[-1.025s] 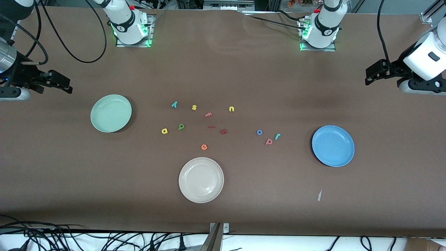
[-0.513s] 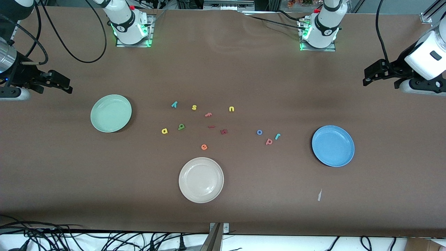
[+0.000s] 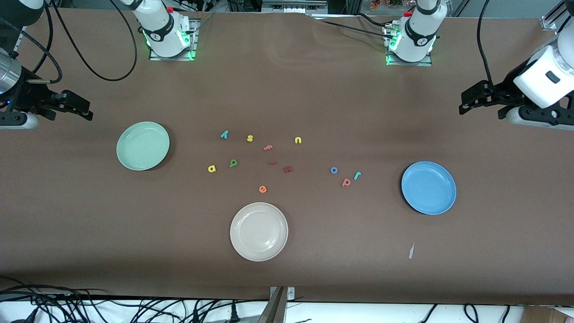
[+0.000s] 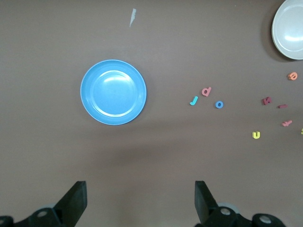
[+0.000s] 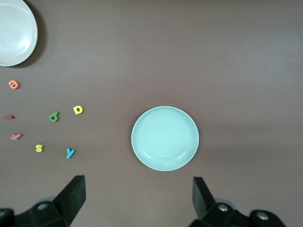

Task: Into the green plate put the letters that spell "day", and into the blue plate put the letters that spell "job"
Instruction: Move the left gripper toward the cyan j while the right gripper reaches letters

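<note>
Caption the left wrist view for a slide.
Open left gripper over bare table, blue plate empty, j, o, b beside it.

I was working in a robot lab. Two white robot arms were bolted to a big brown counter, green lights glowed at their bases, and lots of black cables hung around the edges.

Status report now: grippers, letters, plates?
Left gripper, right gripper open, empty. All small foam letters on table; round green plate, round blue plate empty. No obstruction.

Brown table, black cables along its near edge
</note>
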`<state>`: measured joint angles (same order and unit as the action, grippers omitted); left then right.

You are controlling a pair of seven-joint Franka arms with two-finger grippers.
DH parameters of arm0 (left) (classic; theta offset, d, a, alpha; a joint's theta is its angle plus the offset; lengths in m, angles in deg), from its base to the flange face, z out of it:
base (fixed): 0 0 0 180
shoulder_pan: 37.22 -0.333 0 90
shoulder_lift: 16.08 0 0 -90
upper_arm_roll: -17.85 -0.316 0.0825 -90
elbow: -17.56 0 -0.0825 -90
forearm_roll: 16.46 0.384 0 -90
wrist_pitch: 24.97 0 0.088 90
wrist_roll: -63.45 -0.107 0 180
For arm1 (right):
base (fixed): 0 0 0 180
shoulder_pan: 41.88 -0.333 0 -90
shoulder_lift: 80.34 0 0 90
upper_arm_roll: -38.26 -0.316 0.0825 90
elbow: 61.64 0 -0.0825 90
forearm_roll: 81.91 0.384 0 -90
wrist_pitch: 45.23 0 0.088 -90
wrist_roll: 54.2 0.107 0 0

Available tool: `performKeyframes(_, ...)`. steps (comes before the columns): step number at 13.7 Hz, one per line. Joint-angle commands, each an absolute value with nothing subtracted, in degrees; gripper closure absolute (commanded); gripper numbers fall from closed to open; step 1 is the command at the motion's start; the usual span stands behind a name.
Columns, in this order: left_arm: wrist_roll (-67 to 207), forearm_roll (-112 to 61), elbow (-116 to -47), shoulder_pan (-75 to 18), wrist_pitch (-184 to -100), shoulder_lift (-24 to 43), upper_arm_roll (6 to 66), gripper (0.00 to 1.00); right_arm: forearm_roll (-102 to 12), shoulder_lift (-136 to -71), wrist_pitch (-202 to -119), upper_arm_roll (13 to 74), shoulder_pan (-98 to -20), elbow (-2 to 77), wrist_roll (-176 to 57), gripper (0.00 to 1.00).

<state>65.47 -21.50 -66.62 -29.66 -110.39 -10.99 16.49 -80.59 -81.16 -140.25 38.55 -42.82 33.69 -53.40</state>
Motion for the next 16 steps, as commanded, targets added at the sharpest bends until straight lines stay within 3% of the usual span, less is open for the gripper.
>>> performKeyframes(1,65.21,-22.7,-65.76,-28.17,-111.19,-9.49,16.27,0.0,-81.39,-79.9,-140.33,38.43,-42.94,34.96,-53.68,0.0)
performKeyframes(11,65.12,-21.74,-69.97,-26.5,-119.01,-6.06,16.09,0.0,-83.5,-79.81,-140.68,38.08,-43.73,34.96,-53.32,0.0)
performKeyframes(16,65.04,-21.83,-76.12,-25.46,-126.46,-4.57,16.09,0.0,-83.23,-79.9,-140.68,38.08,-43.73,34.96,-53.32,0.0)
